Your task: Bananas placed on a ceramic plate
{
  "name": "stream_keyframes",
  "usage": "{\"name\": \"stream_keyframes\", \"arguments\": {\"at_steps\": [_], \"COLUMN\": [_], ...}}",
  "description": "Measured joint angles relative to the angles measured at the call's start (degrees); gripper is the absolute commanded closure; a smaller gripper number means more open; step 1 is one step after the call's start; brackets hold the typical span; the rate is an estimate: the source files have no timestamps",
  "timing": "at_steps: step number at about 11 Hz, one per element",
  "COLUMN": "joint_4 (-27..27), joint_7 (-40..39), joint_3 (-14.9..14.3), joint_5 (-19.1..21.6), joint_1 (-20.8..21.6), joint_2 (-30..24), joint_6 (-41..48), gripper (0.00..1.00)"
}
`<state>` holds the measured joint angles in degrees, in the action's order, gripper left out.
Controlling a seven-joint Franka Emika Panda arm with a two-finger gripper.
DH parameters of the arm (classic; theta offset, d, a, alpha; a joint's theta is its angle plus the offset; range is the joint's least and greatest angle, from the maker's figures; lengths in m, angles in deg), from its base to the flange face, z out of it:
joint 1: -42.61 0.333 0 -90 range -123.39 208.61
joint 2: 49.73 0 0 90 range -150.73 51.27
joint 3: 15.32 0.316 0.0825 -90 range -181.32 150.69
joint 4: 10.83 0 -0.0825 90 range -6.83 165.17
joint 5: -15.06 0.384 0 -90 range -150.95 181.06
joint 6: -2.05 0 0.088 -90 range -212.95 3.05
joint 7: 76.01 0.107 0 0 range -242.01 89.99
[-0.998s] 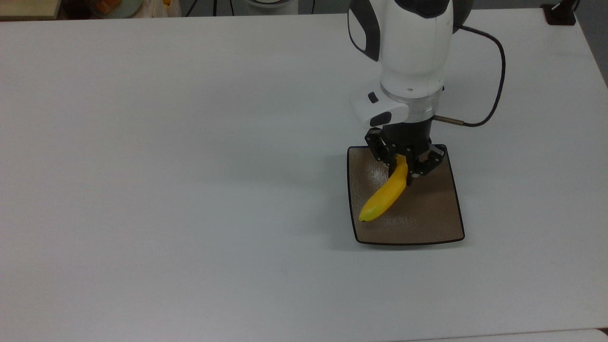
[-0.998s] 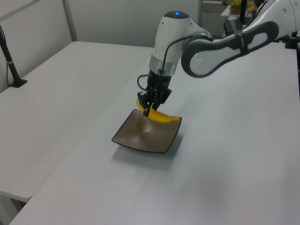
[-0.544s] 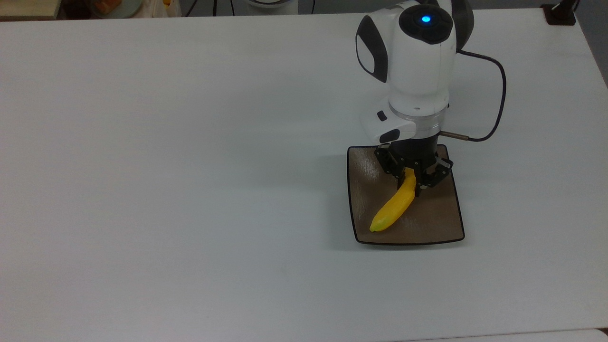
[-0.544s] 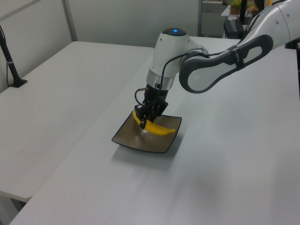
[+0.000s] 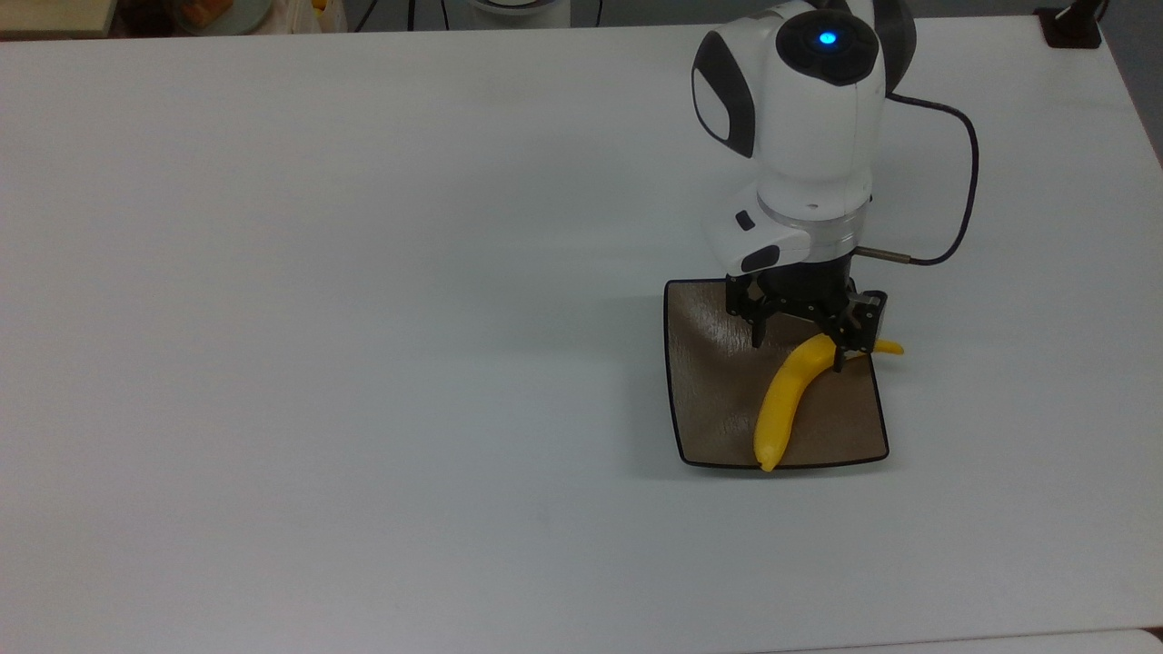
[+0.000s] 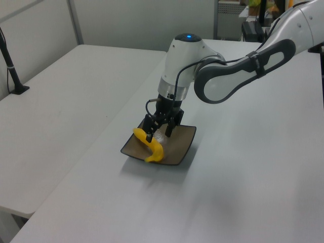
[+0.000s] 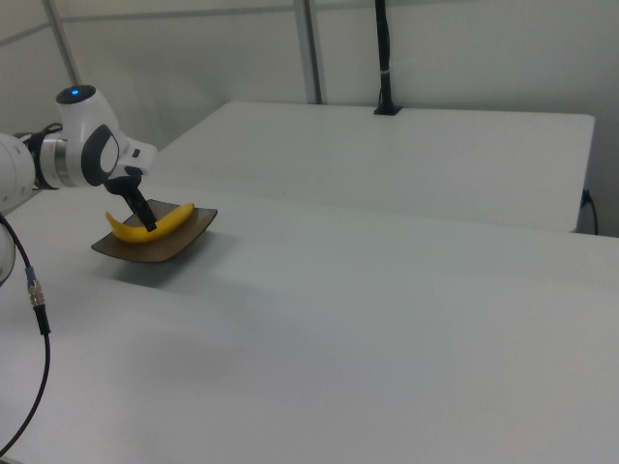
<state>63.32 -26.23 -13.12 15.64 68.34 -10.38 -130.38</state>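
Since half a second ago, the curved bright-yellow banana (image 5: 789,400) has swung round and dropped flat onto the square glossy brown ceramic plate (image 5: 709,381), and the black two-finger gripper (image 5: 800,350) has spread its fingers apart.

Now the open gripper hovers above the banana's stem end without clamping it. In the top view the banana lies along the plate's right half, its stem poking past the top view's right rim and its blunt tip touching the near rim. The plate sits on a plain white table (image 5: 363,318). A white robot arm (image 6: 223,81) reaches over it, trailing a black cable (image 5: 963,191).
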Motion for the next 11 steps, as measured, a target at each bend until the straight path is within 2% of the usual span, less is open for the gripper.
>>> {"name": "stream_keyframes", "arguments": {"at_steps": [1,3,5,8,11], "joint_4": [0.17,2.6,5.45,6.93,9.33], "joint_7": [0.0,0.0,-0.05,-2.3,-9.77], "joint_3": [0.0,-0.01,-0.04,-0.18,-0.62], "joint_5": [-0.01,-0.06,-0.17,-0.21,-0.2], "joint_1": [-0.1,-0.31,-1.23,-4.07,-7.93], "joint_2": [-1.04,-6.47,-14.76,-26.0,-34.34], "joint_6": [0.0,1.72,12.87,33.12,43.36], "gripper": [0.0,0.0,0.0,0.0,0.0]}}
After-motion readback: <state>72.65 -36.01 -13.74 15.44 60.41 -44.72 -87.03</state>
